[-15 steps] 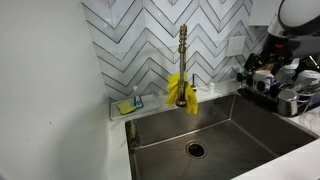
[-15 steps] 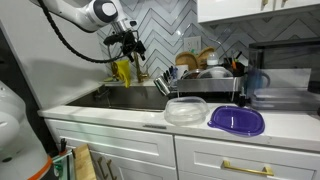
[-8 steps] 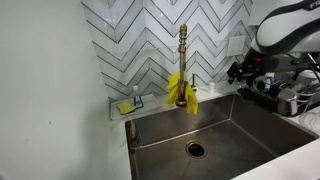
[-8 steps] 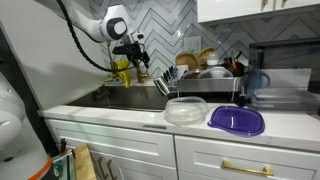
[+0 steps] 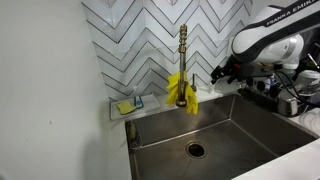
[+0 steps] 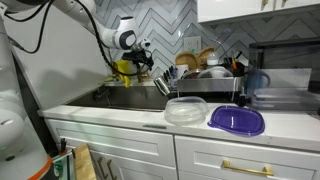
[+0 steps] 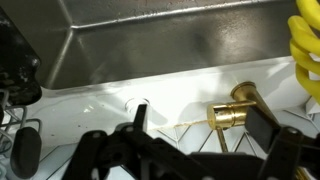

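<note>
The claw [image 5: 222, 72] is wide apart and holds nothing. It hangs in the air just beside the faucet [image 5: 183, 58], on the dish rack's side, and does not touch it. In the wrist view the two black fingers [image 7: 139, 116] show at the bottom, with the faucet's round foot [image 7: 232, 113] right ahead of them.

The faucet is tall, thin and shiny gold. It stands at the back edge of the sink [image 5: 240, 128], close to the zigzag tile wall [image 5: 140, 40], so water can fall into the bowl. Yellow gloves [image 5: 181, 90] hang over the faucet's neck. They look soft and floppy, like rubber, and are likely put there to drip and dry.

The sink below the faucet is smooth grey metal with a round drain [image 5: 195, 150]. A small sponge [image 5: 131, 103] sits on the ledge on the far side of the faucet from the claw, handy for washing. The dish rack [image 6: 205, 82] is past the claw, farther from the faucet, full of dishes. A clear container [image 6: 185, 110] and a purple lid [image 6: 237, 120] sit on the table, well away from the faucet.
</note>
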